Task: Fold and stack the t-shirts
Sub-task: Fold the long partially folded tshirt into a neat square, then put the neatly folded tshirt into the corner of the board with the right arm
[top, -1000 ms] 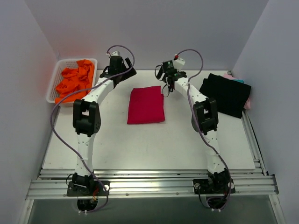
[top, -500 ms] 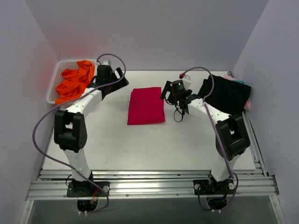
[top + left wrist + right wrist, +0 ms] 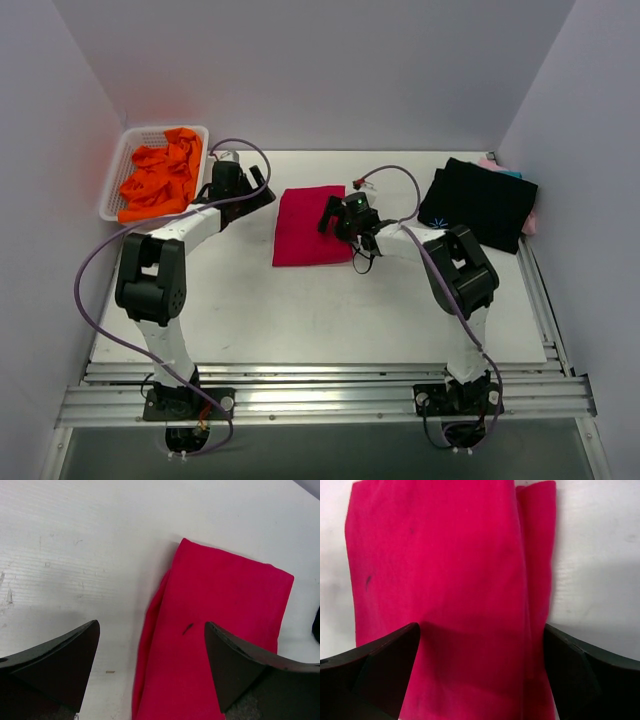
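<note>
**Folded crimson t-shirt (image 3: 313, 226) sat mid-table; I had both grippers flanking it, nothing held.**

My left gripper (image 3: 150, 630) hung at its 9 o'clock edge and my right gripper (image 3: 481, 627) over its 3 o'clock edge, both sets of jaws spread wide. I judged the cloth soft, light and limp, with layers likely to slide, so I'd pinch every layer at the folded edges. At 10 o'clock the white basket (image 3: 150, 131) held crumpled orange garments (image 3: 160, 178). At 2 o'clock the black t-shirt (image 3: 480, 203) lay atop pink cloth (image 3: 531, 222) and teal cloth (image 3: 510, 174).
</note>
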Available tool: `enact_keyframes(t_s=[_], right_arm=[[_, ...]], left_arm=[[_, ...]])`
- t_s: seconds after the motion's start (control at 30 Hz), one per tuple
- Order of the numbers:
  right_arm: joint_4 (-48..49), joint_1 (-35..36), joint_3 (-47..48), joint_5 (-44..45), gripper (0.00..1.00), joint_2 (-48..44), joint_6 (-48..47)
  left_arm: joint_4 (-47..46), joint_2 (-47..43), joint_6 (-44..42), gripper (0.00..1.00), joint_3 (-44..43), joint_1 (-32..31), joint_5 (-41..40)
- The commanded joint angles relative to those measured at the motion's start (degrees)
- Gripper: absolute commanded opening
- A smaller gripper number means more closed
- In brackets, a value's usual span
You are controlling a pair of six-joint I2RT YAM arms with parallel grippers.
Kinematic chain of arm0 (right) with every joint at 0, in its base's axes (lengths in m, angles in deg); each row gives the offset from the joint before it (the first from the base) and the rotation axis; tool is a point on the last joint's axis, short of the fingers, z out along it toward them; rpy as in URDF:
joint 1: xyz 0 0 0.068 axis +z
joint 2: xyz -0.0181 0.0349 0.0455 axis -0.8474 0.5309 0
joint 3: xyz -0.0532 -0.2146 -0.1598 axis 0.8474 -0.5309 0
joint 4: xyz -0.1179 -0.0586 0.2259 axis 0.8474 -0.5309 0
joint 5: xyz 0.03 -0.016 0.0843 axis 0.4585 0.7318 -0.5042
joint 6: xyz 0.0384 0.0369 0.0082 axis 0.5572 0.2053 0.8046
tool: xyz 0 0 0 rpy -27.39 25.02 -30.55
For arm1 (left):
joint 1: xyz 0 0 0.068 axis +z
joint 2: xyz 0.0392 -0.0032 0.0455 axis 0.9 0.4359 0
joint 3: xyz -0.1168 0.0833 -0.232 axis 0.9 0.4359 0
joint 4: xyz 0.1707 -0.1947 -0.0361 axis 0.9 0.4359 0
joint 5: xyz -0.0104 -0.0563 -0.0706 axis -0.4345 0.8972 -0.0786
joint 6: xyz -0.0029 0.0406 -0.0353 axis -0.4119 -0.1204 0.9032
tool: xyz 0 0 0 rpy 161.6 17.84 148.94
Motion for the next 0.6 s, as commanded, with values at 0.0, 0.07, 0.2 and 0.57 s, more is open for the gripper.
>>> enact_keyframes(t_s=[0.0, 0.07, 0.2, 0.57], right_arm=[[0.58, 0.04, 2.03, -1.06, 1.00, 3.42, 1.07], [0.32, -0.05, 2.39, -1.06, 1.00, 4.39, 1.16], [0.06, -0.14, 2.21, 0.35, 1.00, 4.66, 1.51], [-5.12, -3.03, 13.80, -1.85, 0.00, 13.88, -1.12]], left_arm=[[-4.87, 1.09, -0.26, 0.94, -1.82, 0.51, 0.52], [-4.87, 1.79, -0.18, 0.94, -2.26, 0.60, 0.88], [-5.05, 2.32, -0.18, 0.94, -2.44, 0.60, 0.70], [-8.90, 0.22, 1.14, 0.94, 4.75, 0.60, 0.09]])
